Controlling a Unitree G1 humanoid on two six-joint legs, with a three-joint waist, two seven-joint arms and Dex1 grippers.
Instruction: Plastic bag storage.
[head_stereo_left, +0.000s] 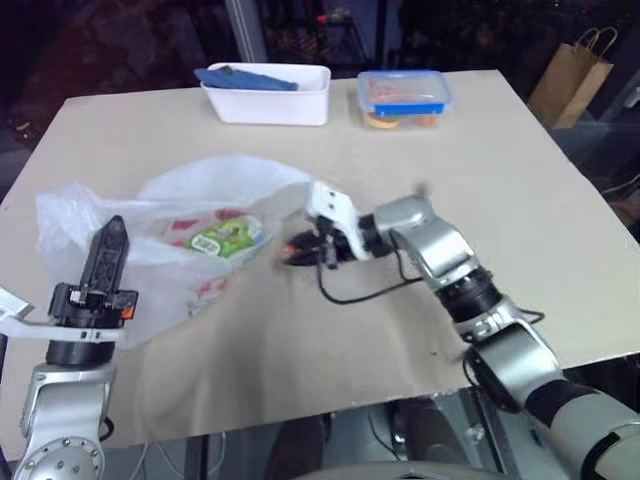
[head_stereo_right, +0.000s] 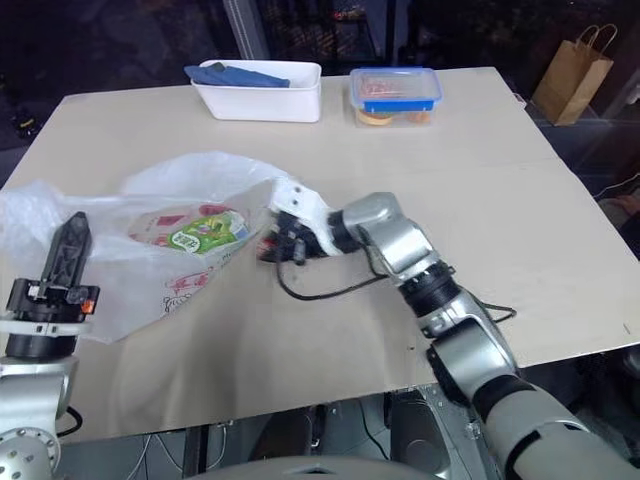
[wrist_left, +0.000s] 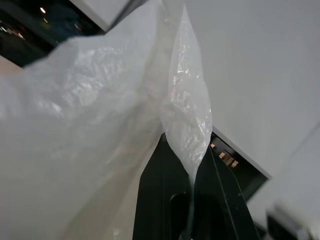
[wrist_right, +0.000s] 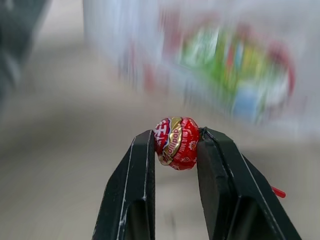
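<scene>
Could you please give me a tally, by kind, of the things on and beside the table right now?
Bags: 2, the plastic bag and a brown paper bag
Containers: 2, a white tub and a blue-lidded box
Green packets inside the plastic bag: 1
Red wrapped sweets: 1, in the right gripper
Total: 6

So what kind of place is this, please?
Probably a lab or workshop test bench, not a home: a bare board table on a metal frame, a brown paper bag on the floor behind, dark glass behind.
</scene>
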